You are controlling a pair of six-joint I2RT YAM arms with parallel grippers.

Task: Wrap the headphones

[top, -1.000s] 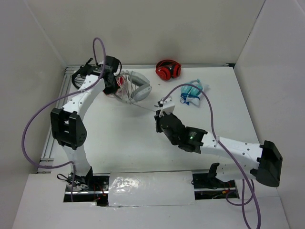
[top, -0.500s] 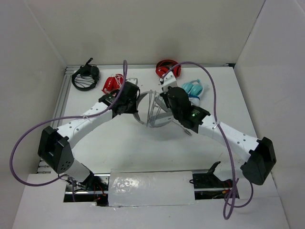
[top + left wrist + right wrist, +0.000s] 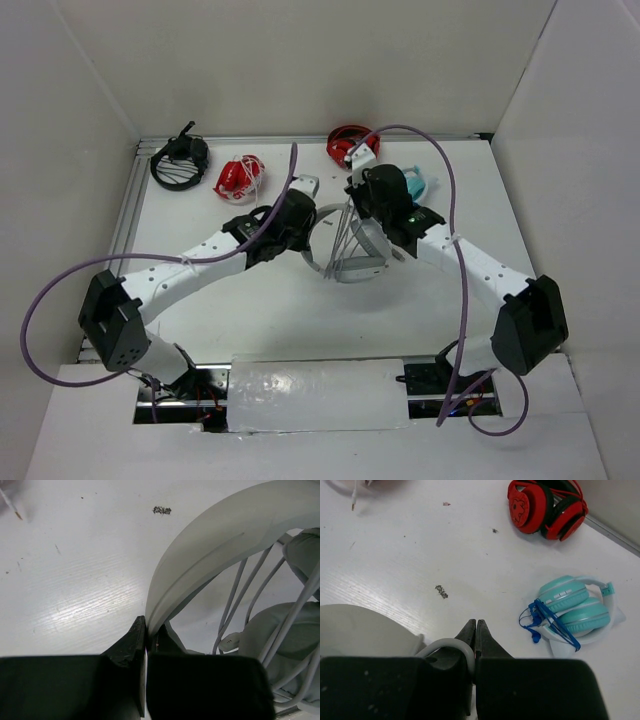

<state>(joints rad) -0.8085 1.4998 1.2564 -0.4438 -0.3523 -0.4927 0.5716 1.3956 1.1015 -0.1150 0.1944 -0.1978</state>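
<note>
The white headphones [image 3: 347, 250] sit mid-table with several turns of their thin grey cable [image 3: 345, 235] across the earcups. My left gripper [image 3: 308, 224] is shut on the wide headband [image 3: 200, 555] at its near end; the left wrist view shows the jaws [image 3: 147, 630] pinching it, with cable strands [image 3: 250, 595] and the earcups [image 3: 295, 635] to the right. My right gripper [image 3: 352, 200] is just behind the headphones, shut on a loop of the cable [image 3: 455, 647], which is held taut up from the earcups. Its tips [image 3: 476, 625] are closed.
Red headphones [image 3: 350, 145] lie at the back and also show in the right wrist view [image 3: 545, 505]. Small light-blue headphones [image 3: 415, 183] [image 3: 572, 607] lie right of my right gripper. Black headphones [image 3: 180, 160] and a red-white set [image 3: 238, 175] lie back left. Walls enclose three sides.
My left gripper has carried the headphones from the back left to mid-table. My right gripper has moved from mid-table up behind them, pulling cable turns across the earcups.
</note>
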